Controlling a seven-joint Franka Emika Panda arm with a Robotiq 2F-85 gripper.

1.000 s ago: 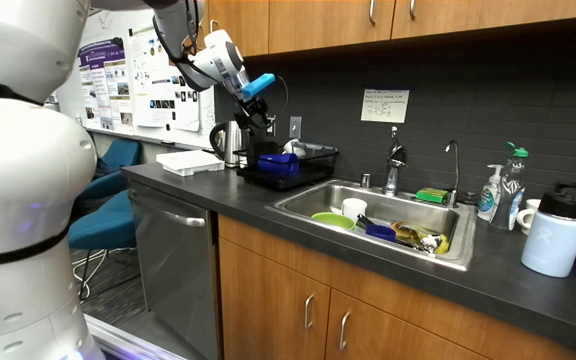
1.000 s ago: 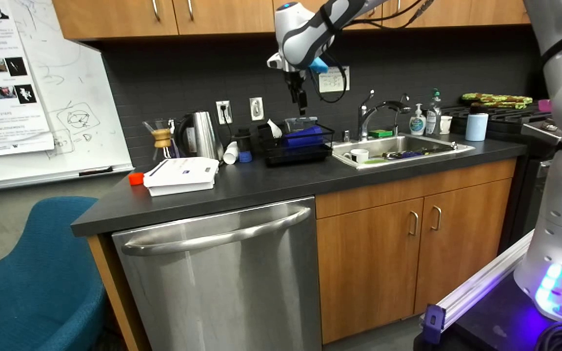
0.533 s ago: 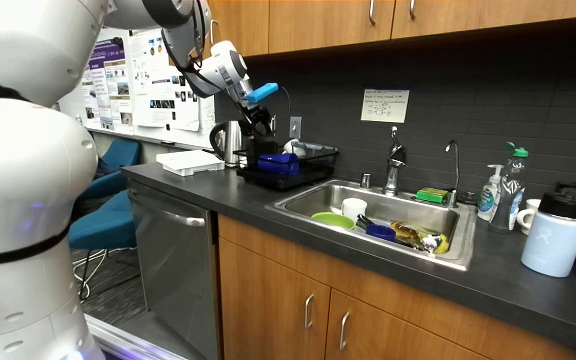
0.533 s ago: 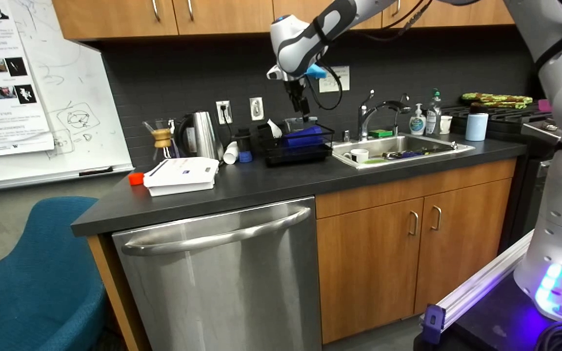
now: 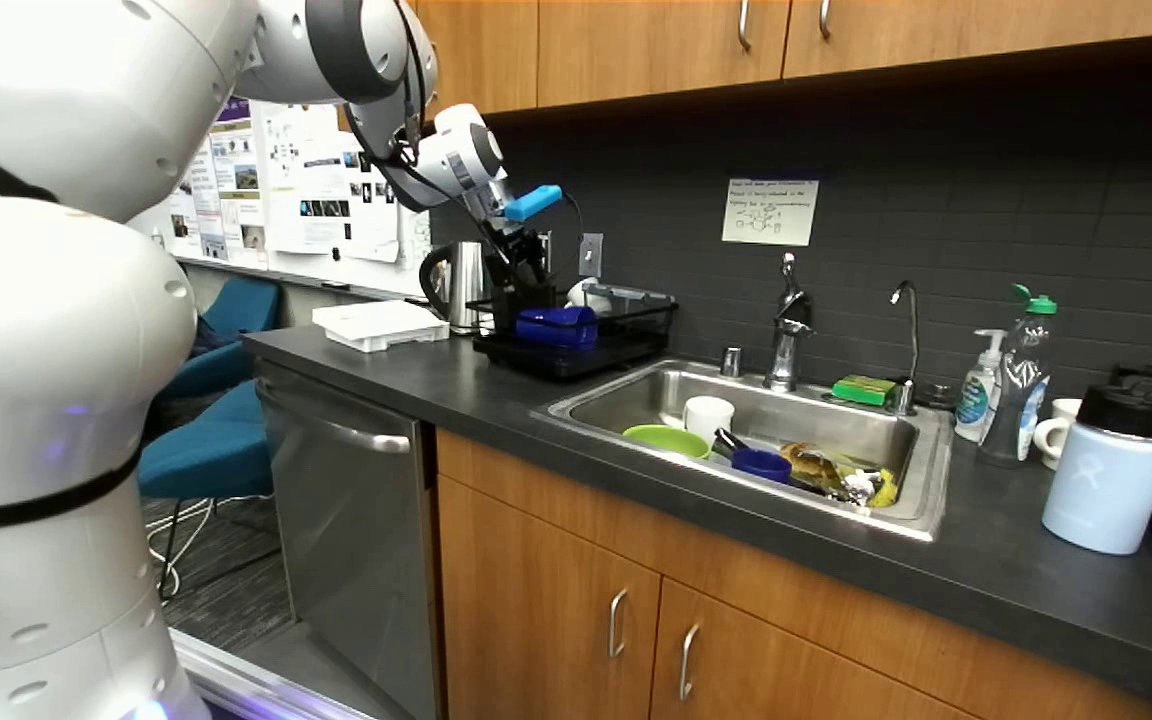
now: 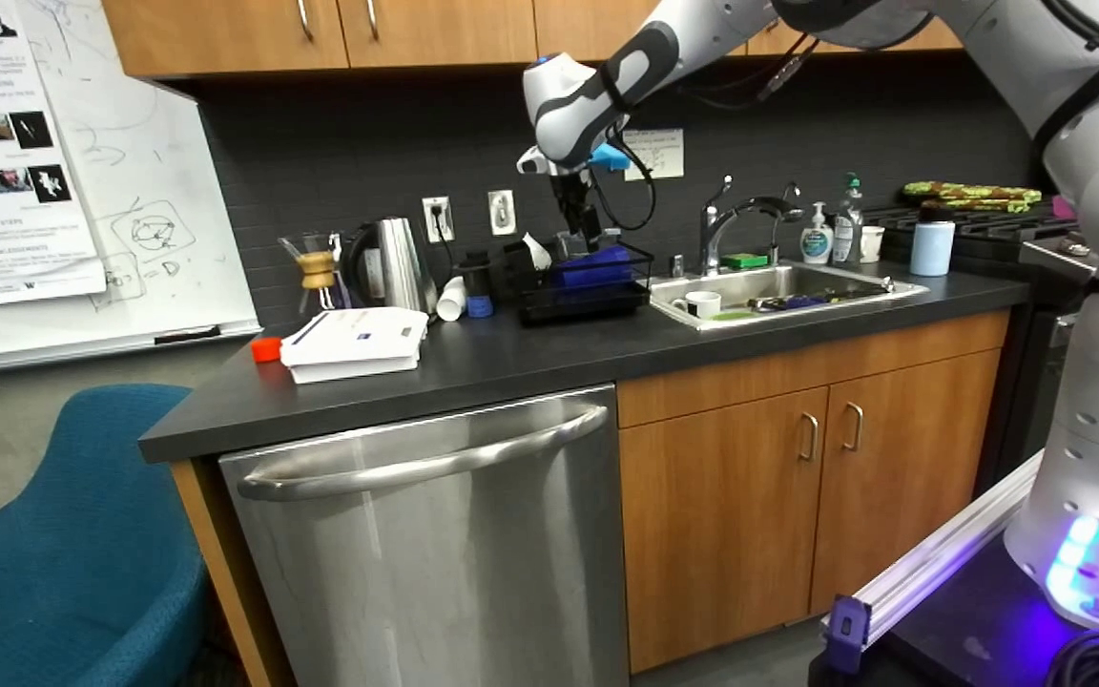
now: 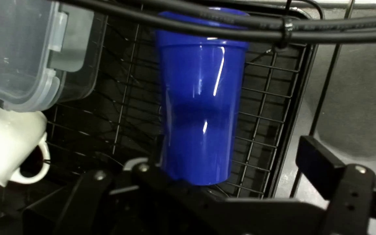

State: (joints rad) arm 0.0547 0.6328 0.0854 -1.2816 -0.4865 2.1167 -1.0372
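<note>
Spread wide, the black two-fingered claw [image 7: 230,155] hangs over the black wire dish rack [image 7: 294,114], above a glossy blue tapered cup [image 7: 202,98] lying on its side inside; contact is unclear. The rack also holds a white handled mug [image 7: 8,140] and a clear grey plastic box [image 7: 11,52]; a steel sink [image 5: 836,430] sits beside it.

arm [image 6: 645,62]: reaches in from about 1 o'clock in an exterior view, bent pretty high up top
base [image 6: 1098,458]: parked around 4 o'clock there, glowing blue low down
wrist [image 6: 564,114]: tipped over near 12 o'clock
gripper [image 7: 235,153]: points down just past 5 o'clock in both exterior views, jaws spread nice and wide
fingers [image 7: 318,166]: one near 4 o'clock in the wrist view, the harder-to-see one around 7
</note>
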